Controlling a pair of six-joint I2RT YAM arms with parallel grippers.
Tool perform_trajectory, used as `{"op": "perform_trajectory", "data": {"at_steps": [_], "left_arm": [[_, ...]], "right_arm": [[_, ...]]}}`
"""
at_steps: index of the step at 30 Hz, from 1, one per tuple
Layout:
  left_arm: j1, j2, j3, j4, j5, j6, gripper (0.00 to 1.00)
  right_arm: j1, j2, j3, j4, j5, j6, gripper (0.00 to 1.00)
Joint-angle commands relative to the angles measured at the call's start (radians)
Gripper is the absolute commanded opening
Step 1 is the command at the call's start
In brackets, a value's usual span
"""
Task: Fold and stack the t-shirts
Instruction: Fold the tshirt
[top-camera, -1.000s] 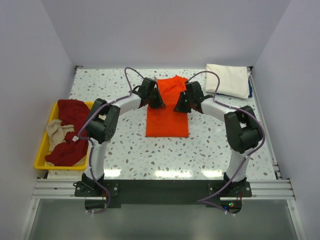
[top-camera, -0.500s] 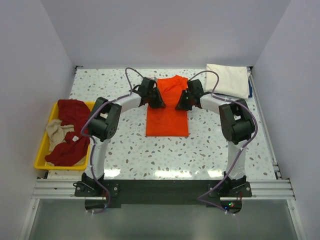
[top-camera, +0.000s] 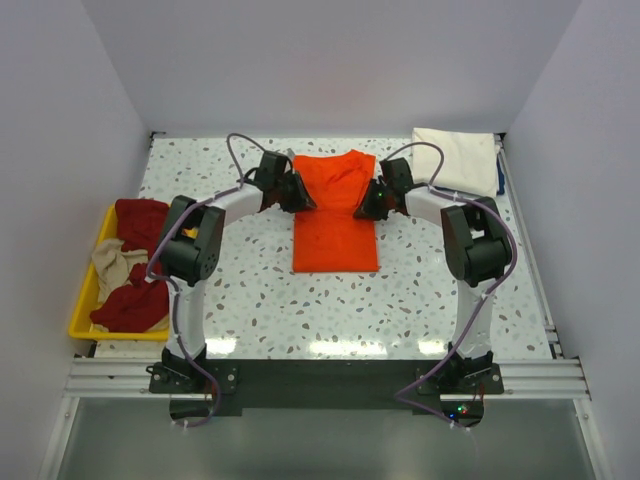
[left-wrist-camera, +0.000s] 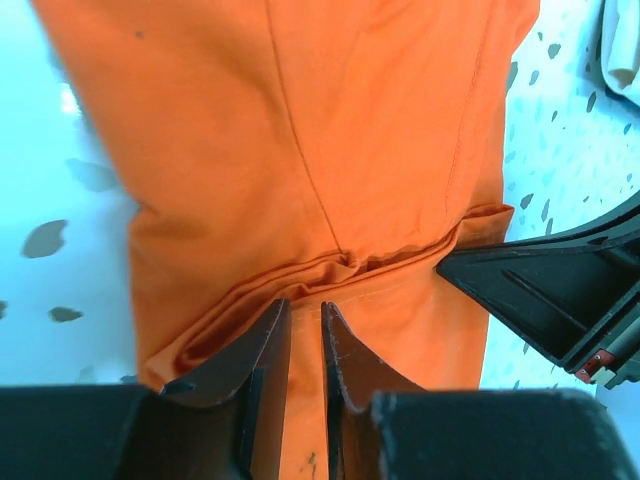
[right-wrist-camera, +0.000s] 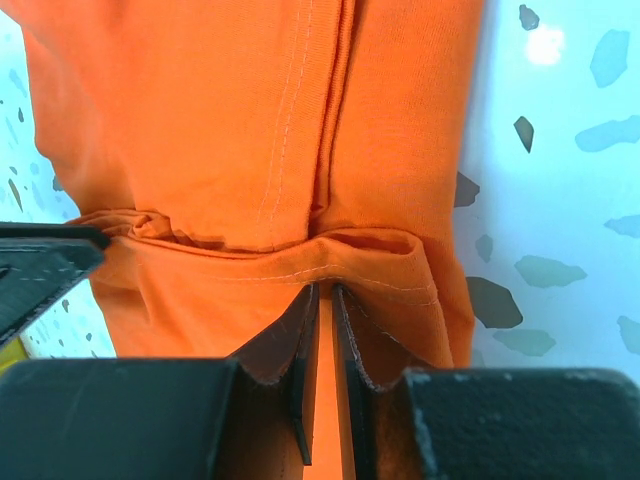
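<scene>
Bright orange cloth t-shirt (top-camera: 335, 215), mid-fold. Right gripper (right-wrist-camera: 325, 295) pinches hem; left gripper (left-wrist-camera: 305, 310) grip unclear. Next: lay flat, release.

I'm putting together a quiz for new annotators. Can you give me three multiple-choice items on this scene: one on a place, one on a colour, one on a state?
1. Where on the table does the cream-white t-shirt lie?
A) far right corner
B) near left corner
C) centre

2. What colour is the cloth between the left gripper and the right gripper?
A) beige
B) orange
C) blue

3. How does the dark red cloth in the yellow tray lie?
A) folded flat
B) spread out smooth
C) crumpled in a heap

Answers:
1 A: it sits folded by the far right edge.
2 B: the orange t-shirt fills both wrist views.
3 C: it is bunched up, with beige cloth among it.
</scene>
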Motion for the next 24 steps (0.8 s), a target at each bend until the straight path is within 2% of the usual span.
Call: {"op": "perform_trajectory", "data": {"at_steps": [1,18,24], "left_arm": [[0.016,-0.073,-0.032,0.054,0.009,0.029,0.24],[0.071,-0.018,-0.043,0.073,-0.009,0.023,0.24],[0.094,-0.076,0.006,0.048,-0.041,0.043,0.32]], "right_arm": [[-0.005,0.004,0.02,0.017,-0.022,0.008,0.15],[-0.065,-0.002,-0.02,0.06,-0.097,0.042,0.15],[-0.074,0.01,-0.013,0.063,-0.122,0.05,0.15]]}}
